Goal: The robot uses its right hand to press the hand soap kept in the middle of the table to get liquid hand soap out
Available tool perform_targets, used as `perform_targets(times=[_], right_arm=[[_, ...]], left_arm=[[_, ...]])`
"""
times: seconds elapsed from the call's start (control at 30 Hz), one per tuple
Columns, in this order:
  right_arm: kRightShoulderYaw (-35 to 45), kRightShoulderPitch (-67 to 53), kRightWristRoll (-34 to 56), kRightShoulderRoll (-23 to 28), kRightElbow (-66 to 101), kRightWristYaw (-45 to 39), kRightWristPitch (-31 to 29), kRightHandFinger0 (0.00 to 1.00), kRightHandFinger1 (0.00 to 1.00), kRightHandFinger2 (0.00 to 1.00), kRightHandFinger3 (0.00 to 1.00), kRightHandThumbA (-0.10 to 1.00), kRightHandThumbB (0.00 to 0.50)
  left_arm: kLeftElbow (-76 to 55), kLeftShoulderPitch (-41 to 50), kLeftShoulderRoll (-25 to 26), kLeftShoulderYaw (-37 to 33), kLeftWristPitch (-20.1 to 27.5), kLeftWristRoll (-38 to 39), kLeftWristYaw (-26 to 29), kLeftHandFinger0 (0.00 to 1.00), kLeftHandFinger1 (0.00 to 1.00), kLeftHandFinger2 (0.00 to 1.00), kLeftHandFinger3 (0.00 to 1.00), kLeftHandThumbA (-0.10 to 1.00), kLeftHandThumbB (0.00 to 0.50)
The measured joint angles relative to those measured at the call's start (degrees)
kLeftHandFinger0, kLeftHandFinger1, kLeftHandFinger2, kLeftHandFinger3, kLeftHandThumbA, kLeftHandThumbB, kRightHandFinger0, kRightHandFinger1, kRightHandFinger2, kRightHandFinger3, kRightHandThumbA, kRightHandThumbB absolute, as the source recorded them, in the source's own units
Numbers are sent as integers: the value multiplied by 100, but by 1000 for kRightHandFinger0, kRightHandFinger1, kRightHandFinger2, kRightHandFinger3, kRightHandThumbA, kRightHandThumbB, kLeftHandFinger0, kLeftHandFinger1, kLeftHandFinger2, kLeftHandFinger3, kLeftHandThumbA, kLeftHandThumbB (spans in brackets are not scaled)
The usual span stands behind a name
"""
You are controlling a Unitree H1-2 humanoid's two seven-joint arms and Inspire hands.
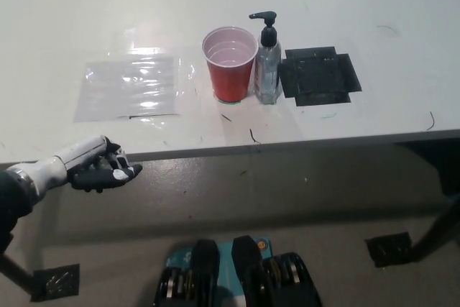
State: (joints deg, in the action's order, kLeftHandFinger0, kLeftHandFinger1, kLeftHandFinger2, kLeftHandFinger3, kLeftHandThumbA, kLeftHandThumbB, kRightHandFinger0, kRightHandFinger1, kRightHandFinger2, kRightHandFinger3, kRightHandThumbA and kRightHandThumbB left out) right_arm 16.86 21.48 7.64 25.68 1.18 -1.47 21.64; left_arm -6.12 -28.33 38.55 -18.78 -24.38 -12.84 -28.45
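Observation:
A clear hand soap bottle (268, 68) with a black pump head stands upright in the middle of the white table (215, 5). The pump spout points left, over a red plastic cup (231, 64) that stands touching the bottle's left side. My white left hand (100, 167) hangs at the lower left, just below the table's front edge, with its fingers loosely apart and nothing in it. My black right arm and hand are out of the picture.
A clear plastic sheet (129, 88) lies flat on the table left of the cup. A black taped patch (318, 75) sits right of the bottle. The table's front edge (287, 143) runs across the picture, with grey floor below it.

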Motion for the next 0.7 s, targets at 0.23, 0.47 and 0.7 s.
perform_targets(times=[0.23,0.47,0.7], right_arm=[[-519,1125,-93,638,318,-218,319,1000,1000,1000,1000,1000,187],[-1784,2417,-465,998,148,-691,378,1000,1000,1000,1000,1000,396],[-2863,3167,-962,1038,-271,-1098,269,1000,1000,1000,1000,1000,461]], left_arm=[[-48,13,0,8,-68,-103,-126,309,293,474,666,636,154],[-80,29,1,20,-98,-133,-247,288,286,473,658,656,155],[-93,41,-1,52,-122,-177,-374,329,318,510,677,662,162]])
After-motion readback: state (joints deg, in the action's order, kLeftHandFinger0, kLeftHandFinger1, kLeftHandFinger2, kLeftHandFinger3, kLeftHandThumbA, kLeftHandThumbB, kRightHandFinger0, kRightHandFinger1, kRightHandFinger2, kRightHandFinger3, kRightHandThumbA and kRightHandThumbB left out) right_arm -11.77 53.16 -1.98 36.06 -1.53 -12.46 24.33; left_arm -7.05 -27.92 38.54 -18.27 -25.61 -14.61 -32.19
